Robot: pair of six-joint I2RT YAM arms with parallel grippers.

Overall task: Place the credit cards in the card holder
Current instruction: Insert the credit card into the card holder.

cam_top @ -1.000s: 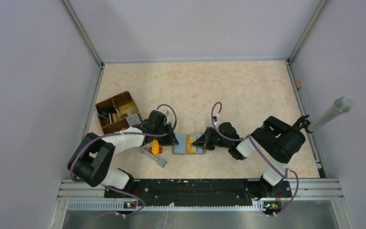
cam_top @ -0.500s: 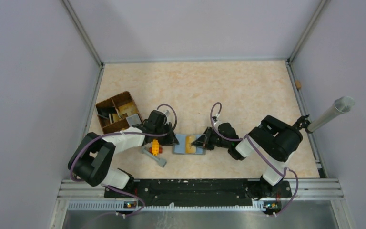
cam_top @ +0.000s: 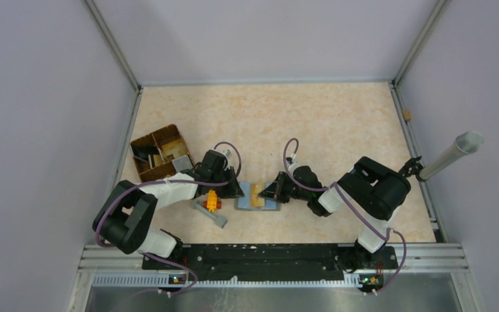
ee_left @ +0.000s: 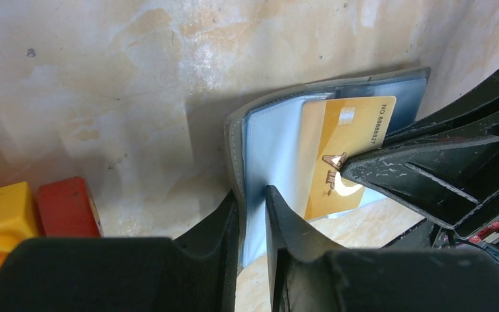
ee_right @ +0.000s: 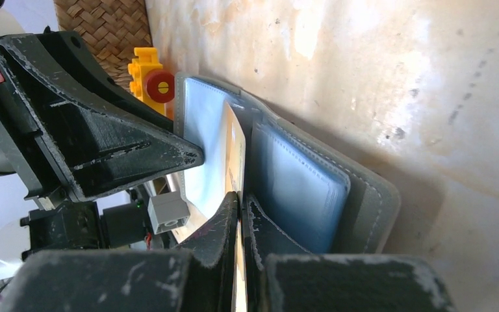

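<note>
The grey card holder (cam_top: 243,200) lies open on the table, its blue-grey pockets facing up. My left gripper (cam_top: 237,192) is shut on its left flap (ee_left: 269,140), one finger under and one finger on top (ee_left: 252,195). My right gripper (cam_top: 269,194) is shut on a gold card (cam_top: 257,194) and holds it tilted nearly flat over the middle of the holder. In the left wrist view the gold card (ee_left: 338,143) lies against the left pocket. In the right wrist view my right gripper (ee_right: 240,198) pinches the card (ee_right: 234,149) beside the right pocket (ee_right: 299,182).
A brown woven divided tray (cam_top: 144,170) with more cards stands at the left. A yellow and red toy brick block (cam_top: 212,200) and a grey piece (cam_top: 214,216) lie just left of the holder. A silver tube (cam_top: 451,153) leans at the right wall.
My right gripper has moved a little to the left with the gold card, so the card sits further over the holder. My left gripper has stayed on the flap.
</note>
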